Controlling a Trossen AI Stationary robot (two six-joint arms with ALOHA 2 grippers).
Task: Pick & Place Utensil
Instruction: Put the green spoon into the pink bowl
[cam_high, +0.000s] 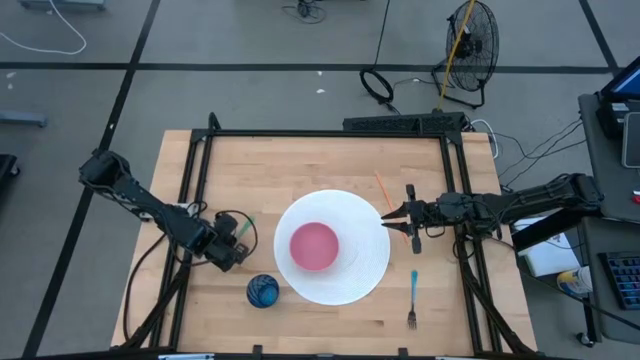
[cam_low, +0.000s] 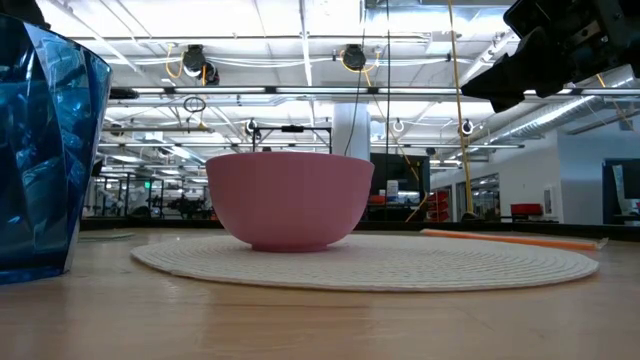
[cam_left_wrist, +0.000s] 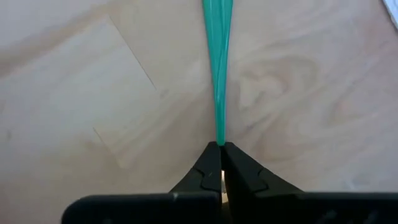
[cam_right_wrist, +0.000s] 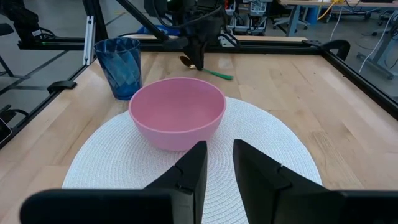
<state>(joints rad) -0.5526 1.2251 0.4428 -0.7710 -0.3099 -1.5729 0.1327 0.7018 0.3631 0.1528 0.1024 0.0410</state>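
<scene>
My left gripper (cam_left_wrist: 221, 149) has pinched shut on the thin green plastic utensil handle (cam_left_wrist: 217, 68) lying on the wooden table (cam_left_wrist: 93, 93) beside the white woven placemat (cam_high: 345, 270), so I'd lift straight and slowly, avoiding twist.

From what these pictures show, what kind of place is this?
Probably a robotics lab or workshop in a large industrial hall. Beyond the wooden table stand rows of framed workstations under ceiling pipes, and a floor fan with loose cables sits on the concrete floor.
</scene>
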